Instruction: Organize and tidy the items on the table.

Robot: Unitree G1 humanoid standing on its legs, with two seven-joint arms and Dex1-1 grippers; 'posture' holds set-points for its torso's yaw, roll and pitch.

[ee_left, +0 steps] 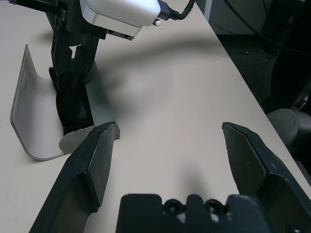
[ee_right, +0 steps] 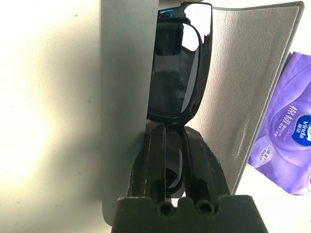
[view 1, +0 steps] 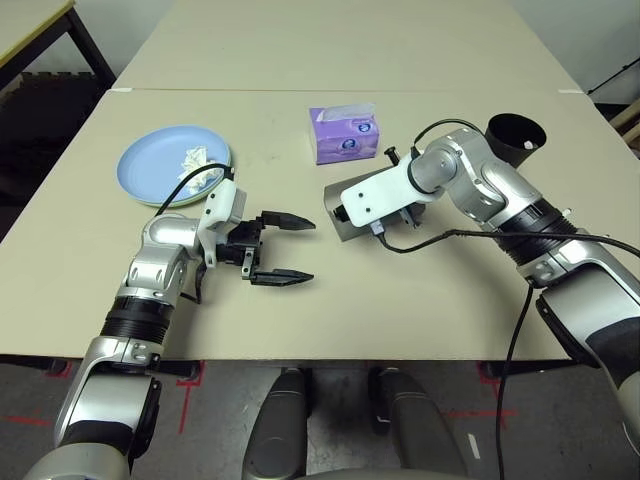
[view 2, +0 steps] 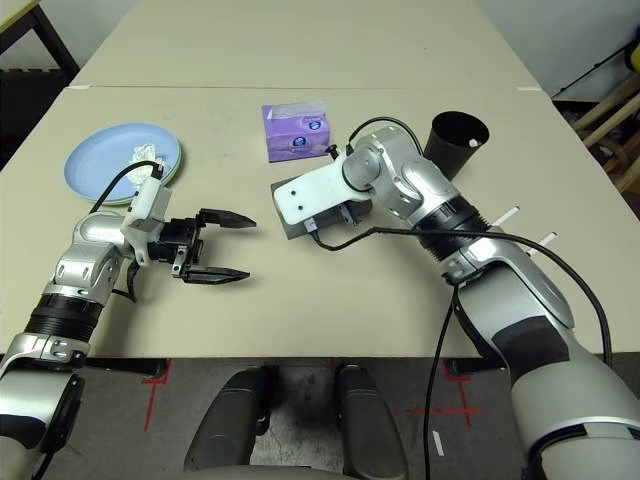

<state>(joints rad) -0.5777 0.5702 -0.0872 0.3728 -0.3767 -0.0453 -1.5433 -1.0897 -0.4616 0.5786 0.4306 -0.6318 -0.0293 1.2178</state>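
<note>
My right gripper [ee_right: 170, 132] is shut on the black sunglasses [ee_right: 179, 73], holding them folded inside the open grey glasses case [ee_right: 243, 73]. The case [view 1: 333, 218] lies mid-table in front of the tissue box, its lid standing up. My left gripper [view 1: 282, 250] hovers open and empty to the case's left, pointing at it. At the far left a light blue plate [view 1: 165, 165] rests on a pale green plate [view 1: 229, 160], whose rim peeks out. A small crumpled white tissue [view 1: 195, 158] lies on the blue plate. The beige table [view 1: 420, 290] carries it all.
A purple tissue box [view 1: 343, 135] stands just behind the case. A tall black cup [view 1: 515, 138] stands at the far right behind my right forearm. A second table [view 1: 330, 40] adjoins at the back.
</note>
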